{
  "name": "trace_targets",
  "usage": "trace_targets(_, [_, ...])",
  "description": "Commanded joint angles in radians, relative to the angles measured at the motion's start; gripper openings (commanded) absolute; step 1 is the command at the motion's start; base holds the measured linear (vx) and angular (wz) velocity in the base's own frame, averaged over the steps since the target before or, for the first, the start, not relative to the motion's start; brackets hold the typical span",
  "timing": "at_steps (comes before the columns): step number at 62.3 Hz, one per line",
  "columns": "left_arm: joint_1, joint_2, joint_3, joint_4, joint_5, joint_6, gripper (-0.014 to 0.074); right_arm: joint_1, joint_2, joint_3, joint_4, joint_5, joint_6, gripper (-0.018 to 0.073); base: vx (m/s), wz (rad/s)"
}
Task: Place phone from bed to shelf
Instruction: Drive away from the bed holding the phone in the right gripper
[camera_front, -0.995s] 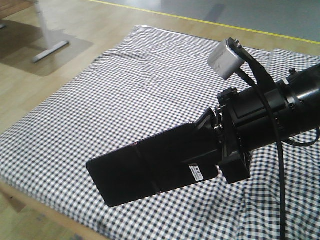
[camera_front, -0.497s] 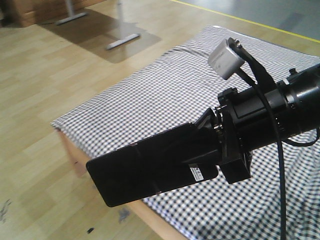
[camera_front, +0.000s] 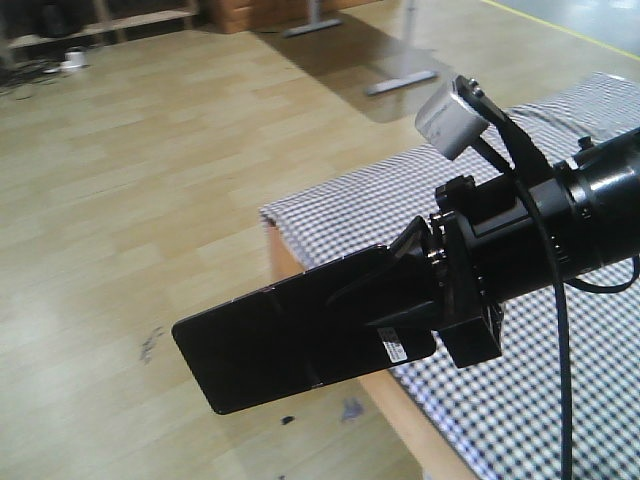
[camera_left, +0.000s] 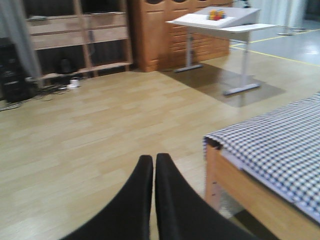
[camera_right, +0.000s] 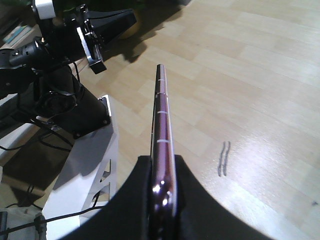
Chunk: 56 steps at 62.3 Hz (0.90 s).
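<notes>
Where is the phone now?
Front view, centre: the phone is gripped by the right end effector, in the air above the wooden floor, beside the bed's corner.

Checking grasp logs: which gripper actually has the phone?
The right gripper: the phone is clamped edge-on in its jaws and sticks out ahead of them. The left gripper is shut, jaws touching, holding nothing.

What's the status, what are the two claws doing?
Right gripper shut on the phone, held in the air off the bed. Left gripper shut, empty. Open floor ahead, nothing blocking.
</notes>
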Motion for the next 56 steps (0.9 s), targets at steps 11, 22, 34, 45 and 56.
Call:
trace_targets(11, [0.001, -0.007, 0.006, -0.009, -0.074, 0.000, 0.0001, -0.002, -0.037, -0.028, 0.079, 0.055, -0.002, -0.0002, -0.06, 0.70])
trace_targets(22, [0.001, -0.007, 0.006, -0.009, -0.074, 0.000, 0.0001, -0.002, -0.037, -0.028, 0.079, 0.055, -0.002, -0.0002, -0.04, 0.67])
trace_targets(34, [0.001, -0.007, 0.006, -0.009, -0.074, 0.000, 0.0001, -0.002, -0.037, -0.028, 0.079, 0.055, -0.002, -0.0002, -0.02, 0.54])
trace_targets(45, [0.001, -0.007, 0.006, -0.009, -0.074, 0.000, 0.0001, -0.002, -0.037, -0.028, 0.079, 0.055, -0.002, -0.0002, 0.00, 0.36])
trace_targets(56, [0.001, -0.007, 0.006, -0.009, -0.074, 0.000, 0.0001, -0.002, -0.037, -0.028, 0.079, 0.055, -0.002, -0.0002, 0.03, 0.22])
